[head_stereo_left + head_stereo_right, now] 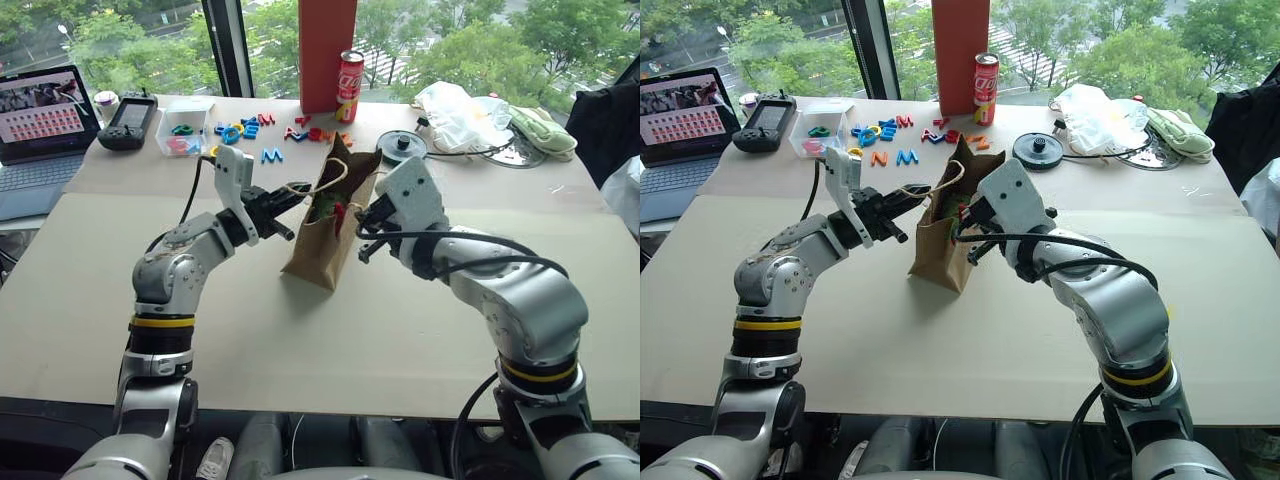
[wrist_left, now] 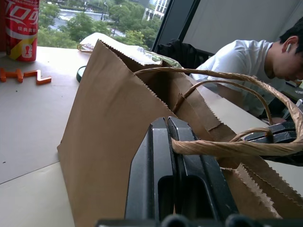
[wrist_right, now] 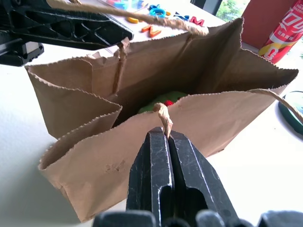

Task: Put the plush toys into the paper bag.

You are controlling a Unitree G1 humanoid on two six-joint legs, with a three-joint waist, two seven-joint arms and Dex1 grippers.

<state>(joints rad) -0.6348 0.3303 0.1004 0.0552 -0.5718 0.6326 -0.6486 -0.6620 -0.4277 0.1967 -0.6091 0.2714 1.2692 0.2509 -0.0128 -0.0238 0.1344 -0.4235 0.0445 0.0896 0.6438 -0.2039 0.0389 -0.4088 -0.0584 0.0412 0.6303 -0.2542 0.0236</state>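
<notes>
The brown paper bag [image 1: 325, 245] stands open-topped in the middle of the table. Inside it lie the plush toys, a green one [image 3: 158, 101] with a bit of the red one [image 3: 168, 102] beside it; most of each is hidden by the bag's walls. My left gripper [image 2: 166, 122] is shut on one twine handle [image 2: 222, 147] on the bag's left side. My right gripper [image 3: 163, 133] is shut on the other twine handle [image 3: 163, 116] on the bag's right side. Both grippers hover just above the bag's rim, facing each other.
Behind the bag lie coloured plastic letters [image 1: 250, 128], a tall red-orange box [image 1: 327, 50] and a cola can [image 1: 350, 87]. A laptop [image 1: 40, 120] and black controller [image 1: 128, 122] sit far left; a white plastic bag [image 1: 455, 115] and pale green cloth [image 1: 545, 130] far right. A person [image 2: 246, 61] sits beyond the table.
</notes>
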